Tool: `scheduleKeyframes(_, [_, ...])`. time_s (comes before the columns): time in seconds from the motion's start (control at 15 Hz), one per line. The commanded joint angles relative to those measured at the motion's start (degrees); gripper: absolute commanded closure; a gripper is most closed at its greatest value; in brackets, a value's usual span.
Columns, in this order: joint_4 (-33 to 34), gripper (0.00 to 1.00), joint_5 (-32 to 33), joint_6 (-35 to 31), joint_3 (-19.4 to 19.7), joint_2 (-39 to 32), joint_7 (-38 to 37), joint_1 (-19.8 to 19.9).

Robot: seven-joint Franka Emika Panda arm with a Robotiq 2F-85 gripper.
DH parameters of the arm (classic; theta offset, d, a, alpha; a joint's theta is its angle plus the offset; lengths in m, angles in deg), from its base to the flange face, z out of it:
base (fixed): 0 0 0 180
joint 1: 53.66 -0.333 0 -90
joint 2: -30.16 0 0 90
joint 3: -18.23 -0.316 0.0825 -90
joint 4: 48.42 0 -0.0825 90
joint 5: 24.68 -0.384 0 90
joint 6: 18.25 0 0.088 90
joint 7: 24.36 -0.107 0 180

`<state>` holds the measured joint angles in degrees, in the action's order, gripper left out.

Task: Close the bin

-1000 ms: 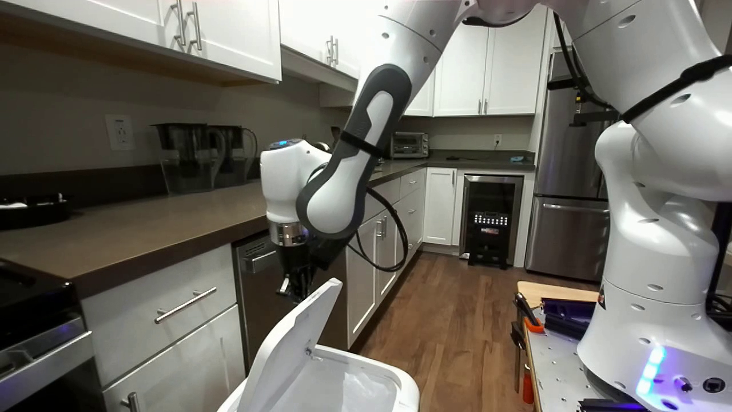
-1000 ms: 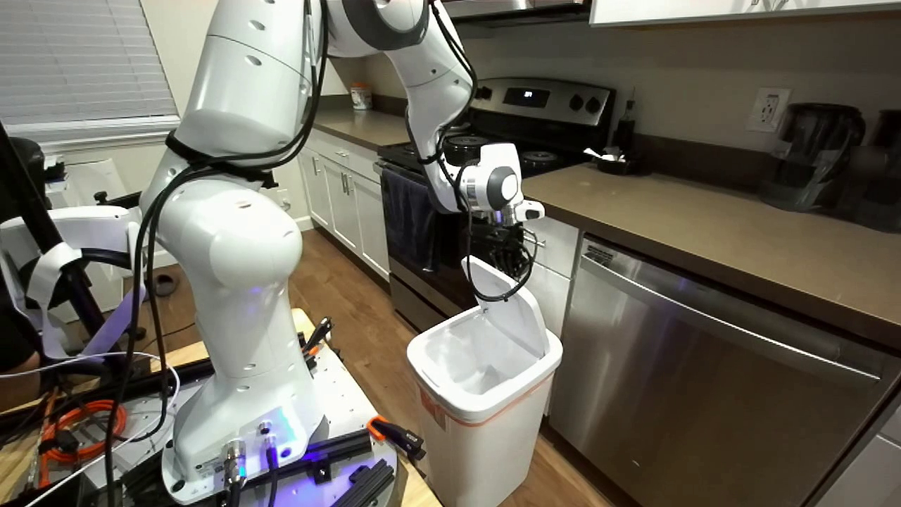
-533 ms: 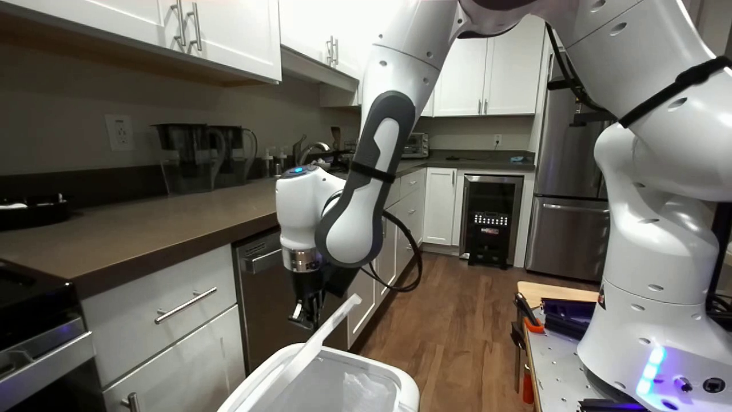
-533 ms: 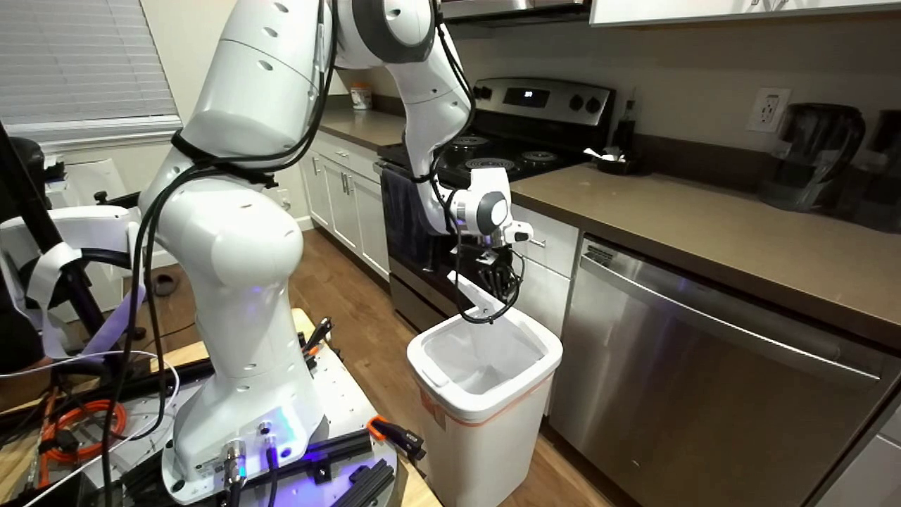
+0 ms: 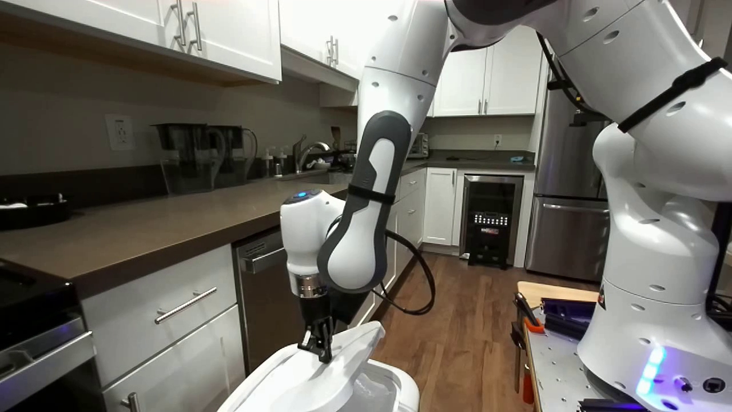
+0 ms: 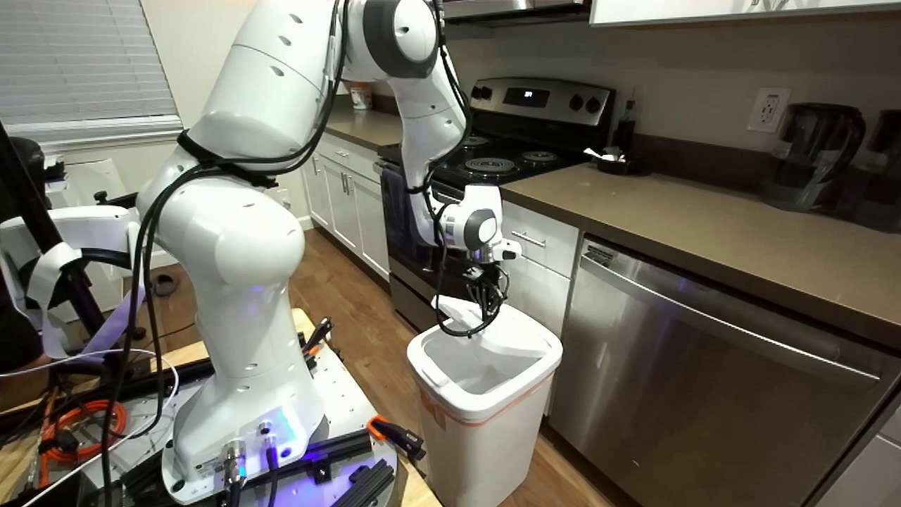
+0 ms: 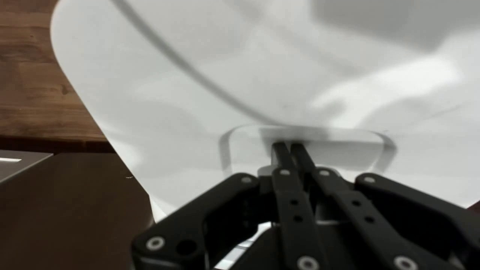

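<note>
One end effector (image 7: 288, 145), narrow and empty, should press steadily down on the tilted lid (image 5: 320, 377), following its swing, until it covers the bin (image 6: 486, 443) below and out from the front edge of the counter (image 6: 704, 229).

The bin (image 6: 486, 454) is white, with a thin orange stripe near its top. Its lid (image 7: 168, 142) is white too, with soft grey shadows. The fingers (image 7: 291, 191) are black with grey dots. The arm (image 5: 400, 51) is white with dark grey patches and black straps (image 5: 372, 194), and its light (image 5: 651, 371) glows blue and purple. The floor (image 5: 457, 326) is streaky brown, the dishwasher (image 6: 697, 380) silver, the blinds (image 6: 84, 63) stripy grey.
</note>
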<state>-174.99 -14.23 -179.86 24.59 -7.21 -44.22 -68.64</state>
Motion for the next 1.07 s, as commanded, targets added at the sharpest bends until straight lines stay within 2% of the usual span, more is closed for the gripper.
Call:
scheduleKeyframes(0.0, [-0.2, 0.91, -2.7, 1.1, -0.6, -0.3, 0.5, -0.7])
scheduleKeyframes(0.67, [0.1, 0.93, -2.4, 0.5, -0.3, -0.4, 0.9, -1.1])
scheduleKeyframes(0.87, [0.8, 0.91, -3.2, -0.2, -1.6, -3.5, 1.7, 0.2])
scheduleKeyframes(1.0, [0.5, 0.91, -2.4, -3.6, -0.2, -5.9, 0.7, -1.0])
